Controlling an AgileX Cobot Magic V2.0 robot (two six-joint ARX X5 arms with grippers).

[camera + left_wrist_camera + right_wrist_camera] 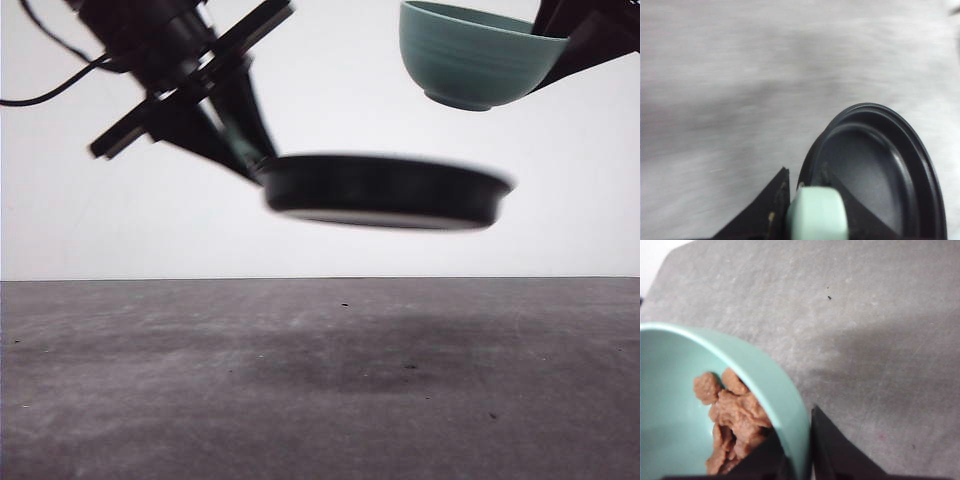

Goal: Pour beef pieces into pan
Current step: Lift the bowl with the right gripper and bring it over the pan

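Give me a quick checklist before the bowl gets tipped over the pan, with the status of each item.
1. Left gripper clamped on the pan's mint handle: ok.
2. Pan held roughly level above the table: ok.
3. Pan interior free for the food: ok.
4. Right gripper pinching the bowl rim: ok.
5. Beef pieces inside the bowl: ok.
6. Bowl directly over the pan: not yet.

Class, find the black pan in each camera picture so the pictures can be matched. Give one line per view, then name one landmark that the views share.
Front view: the pan hangs in mid-air at centre, held by the left gripper, below and left of the teal bowl.
Left wrist view: the pan sits at lower right, its mint handle at the bottom edge.
Right wrist view: the pan is not in it.
Shared landmark: the grey table.
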